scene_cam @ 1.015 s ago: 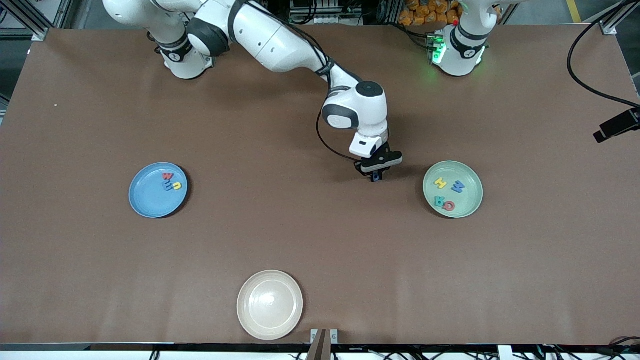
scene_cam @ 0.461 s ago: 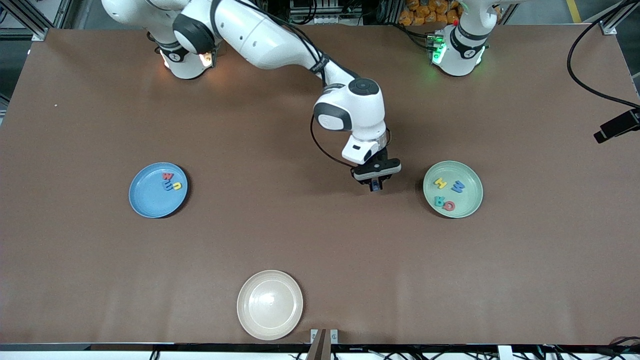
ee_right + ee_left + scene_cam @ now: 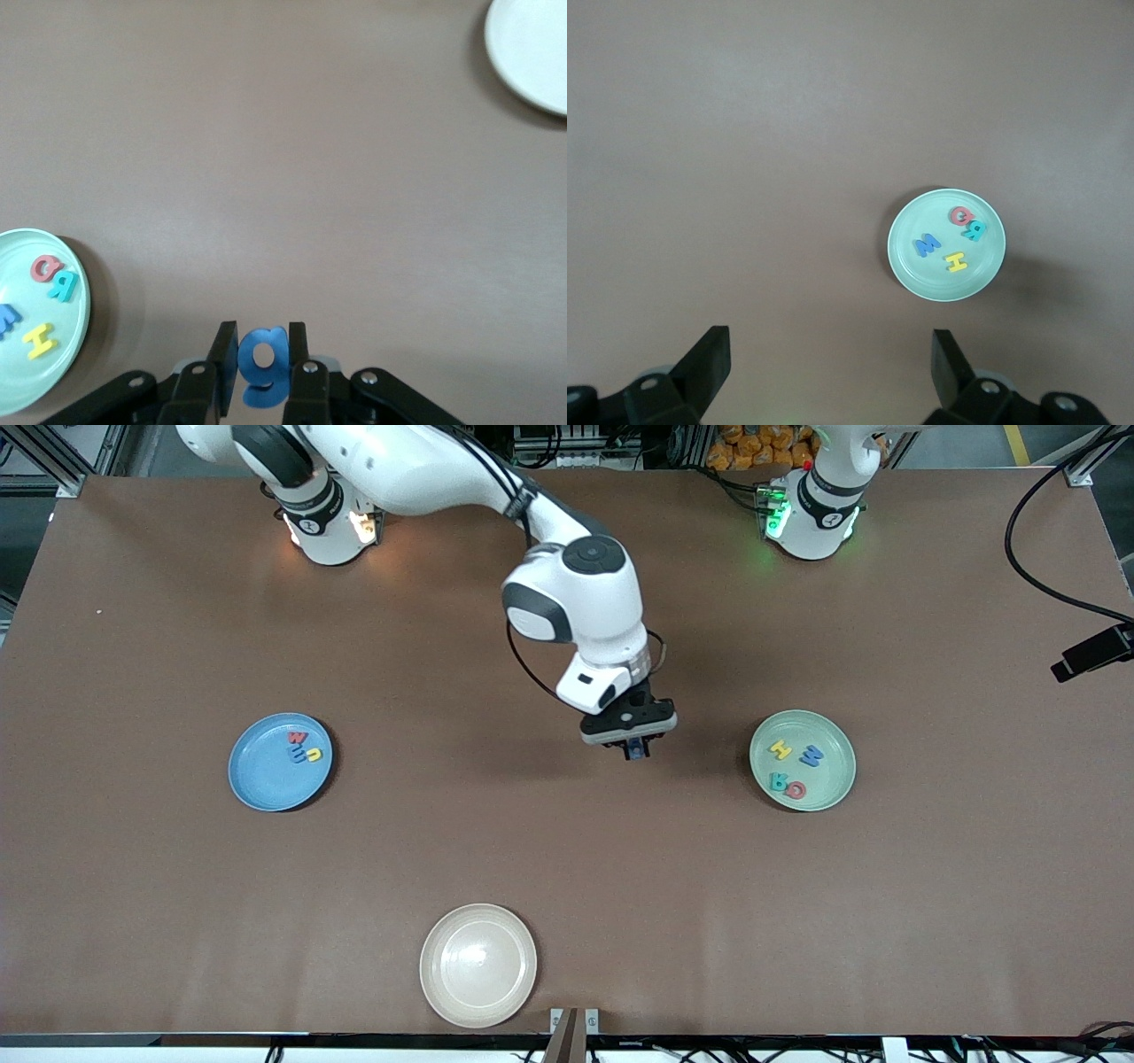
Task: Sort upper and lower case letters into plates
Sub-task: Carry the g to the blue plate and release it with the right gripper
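We grip the blue g [image 3: 263,361] upright in the right claw [image 3: 635,749], over bare surface [image 3: 567,850] between the mint green plate [image 3: 833,788] of capitals and the sky blue plate [image 3: 257,779] awaiting it, while the left claw [image 3: 831,354] waits wide open.

In the front view the blue g [image 3: 635,751] is mostly hidden between the right gripper's [image 3: 634,749] fingers. The blue lowercase letter in the sky blue plate [image 3: 266,779], at 1 o'clock from its centre, lies in plain view beside its neighbours.
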